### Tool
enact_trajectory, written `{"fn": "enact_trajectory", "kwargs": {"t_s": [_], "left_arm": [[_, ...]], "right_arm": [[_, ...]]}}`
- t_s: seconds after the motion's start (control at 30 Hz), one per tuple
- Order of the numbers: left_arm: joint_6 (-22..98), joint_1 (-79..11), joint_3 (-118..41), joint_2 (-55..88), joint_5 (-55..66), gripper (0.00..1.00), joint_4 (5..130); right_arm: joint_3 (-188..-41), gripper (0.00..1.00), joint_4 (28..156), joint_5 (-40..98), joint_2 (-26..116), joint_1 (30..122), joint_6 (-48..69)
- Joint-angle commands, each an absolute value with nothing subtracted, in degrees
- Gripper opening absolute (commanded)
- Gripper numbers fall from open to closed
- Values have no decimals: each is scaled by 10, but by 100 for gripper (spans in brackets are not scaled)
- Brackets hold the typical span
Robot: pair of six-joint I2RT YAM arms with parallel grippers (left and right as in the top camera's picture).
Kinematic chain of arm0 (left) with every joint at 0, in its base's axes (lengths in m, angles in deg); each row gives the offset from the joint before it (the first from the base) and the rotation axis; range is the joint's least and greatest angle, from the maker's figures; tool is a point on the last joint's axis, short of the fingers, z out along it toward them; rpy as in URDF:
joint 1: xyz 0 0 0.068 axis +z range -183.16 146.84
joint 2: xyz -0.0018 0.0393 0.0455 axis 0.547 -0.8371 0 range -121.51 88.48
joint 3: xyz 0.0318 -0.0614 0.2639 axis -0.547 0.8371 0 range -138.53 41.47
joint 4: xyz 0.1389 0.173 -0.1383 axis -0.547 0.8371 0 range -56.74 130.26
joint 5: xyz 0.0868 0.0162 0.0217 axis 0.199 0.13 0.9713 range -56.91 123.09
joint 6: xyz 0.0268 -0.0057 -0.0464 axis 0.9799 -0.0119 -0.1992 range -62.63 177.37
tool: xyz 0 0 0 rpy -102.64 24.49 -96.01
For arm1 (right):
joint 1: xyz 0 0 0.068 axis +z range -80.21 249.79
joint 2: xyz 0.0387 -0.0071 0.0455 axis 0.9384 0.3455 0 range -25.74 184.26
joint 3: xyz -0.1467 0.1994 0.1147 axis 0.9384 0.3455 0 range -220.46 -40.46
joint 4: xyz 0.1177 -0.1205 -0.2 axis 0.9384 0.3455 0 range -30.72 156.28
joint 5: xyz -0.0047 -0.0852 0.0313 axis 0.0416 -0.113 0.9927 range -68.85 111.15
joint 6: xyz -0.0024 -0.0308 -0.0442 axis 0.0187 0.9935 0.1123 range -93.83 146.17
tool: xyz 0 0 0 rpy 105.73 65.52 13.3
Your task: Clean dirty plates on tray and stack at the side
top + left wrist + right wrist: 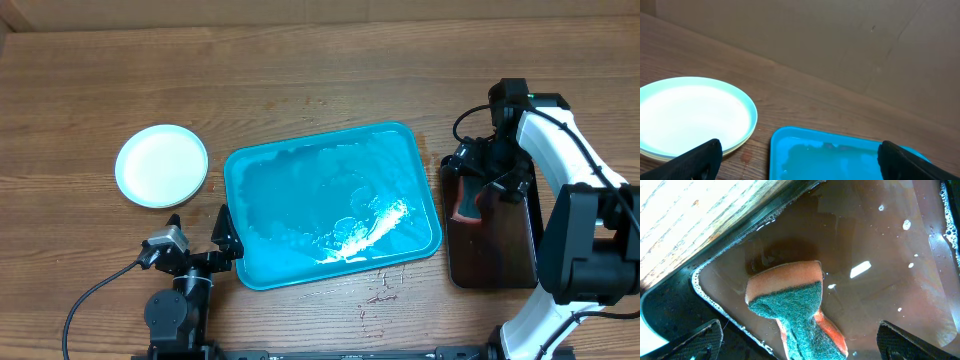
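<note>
Left of the tray (290, 200), on the counter (300, 80), stacked plates (161, 166), top one pale and clean. Tray wet, foam-streaked. Beside its near-left corner, left fingers (702, 159) spread apart, released. At right, over the dark tray (492, 245), right fingers (700, 341) likewise released above an orange-green sponge (790, 307) in brown water.

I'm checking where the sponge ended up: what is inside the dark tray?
An orange sponge, green scouring side up, lies in brownish water in the dark tray, foam along its rim. The floor under the sponge is covered.
</note>
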State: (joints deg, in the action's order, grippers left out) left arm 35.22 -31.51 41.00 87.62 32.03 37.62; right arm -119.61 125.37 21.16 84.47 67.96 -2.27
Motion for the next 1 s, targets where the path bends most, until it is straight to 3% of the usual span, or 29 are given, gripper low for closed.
{"fn": "enact_trajectory", "kwargs": {"t_s": [0.0,0.4,0.97], "left_arm": [[357,-312,412,882,321,100,377],[357,-312,412,882,321,100,377],[357,-312,412,882,321,100,377]], "right_arm": [[-1197,100,1253,213,839,680,-23],[-1197,100,1248,212,839,680,-23],[-1197,100,1013,179,700,680,-23]]}}
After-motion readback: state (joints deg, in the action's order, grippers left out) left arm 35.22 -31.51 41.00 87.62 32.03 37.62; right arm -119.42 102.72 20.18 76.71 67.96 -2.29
